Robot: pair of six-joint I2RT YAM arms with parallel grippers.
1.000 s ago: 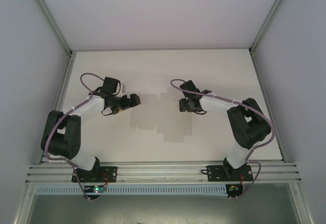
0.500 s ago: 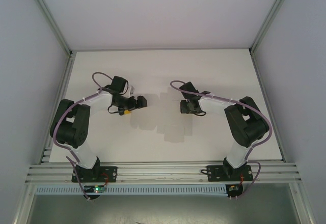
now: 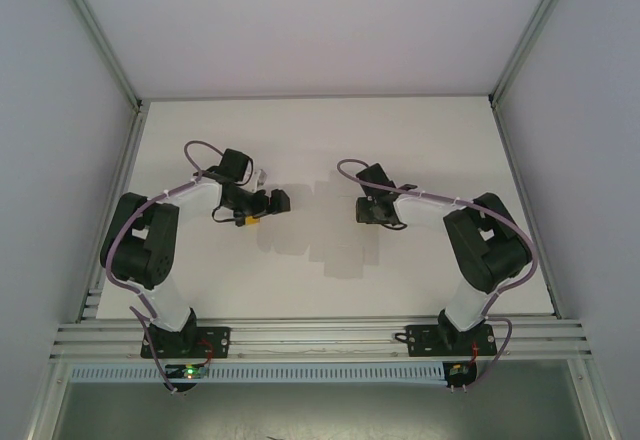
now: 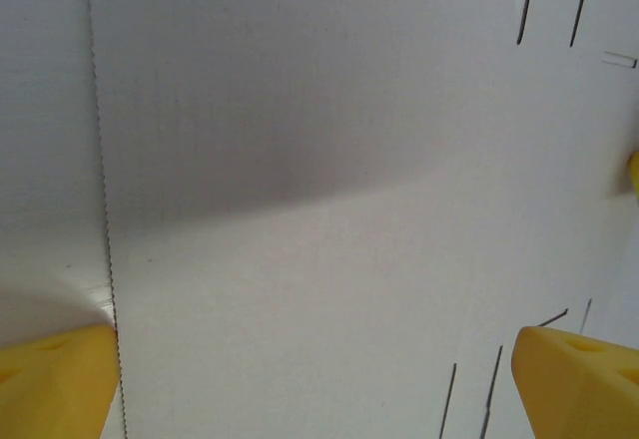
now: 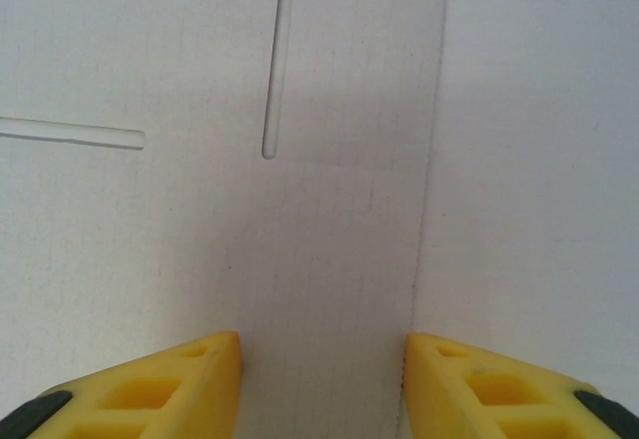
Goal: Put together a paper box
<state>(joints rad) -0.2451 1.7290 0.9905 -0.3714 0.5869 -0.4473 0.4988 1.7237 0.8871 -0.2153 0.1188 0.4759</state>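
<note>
Both left hand and right hand gape over faint, flat paper box.

White bench in a pale enclosure — seen from above

The bench is a plain matt white slab in the middle of the top view. A pale grey back wall rises at 12 o'clock, with a left wall at 9 o'clock and a right wall at 3 o'clock. One aluminium post slants toward 11 o'clock and a second post toward 1 o'clock. At 6 o'clock a ribbed aluminium rail edges the bench, with a slotted white strip just below it and then a dull grey-green surface. The light is soft and even — a faint grey, flat paper box lies near the bench's centre.
</note>
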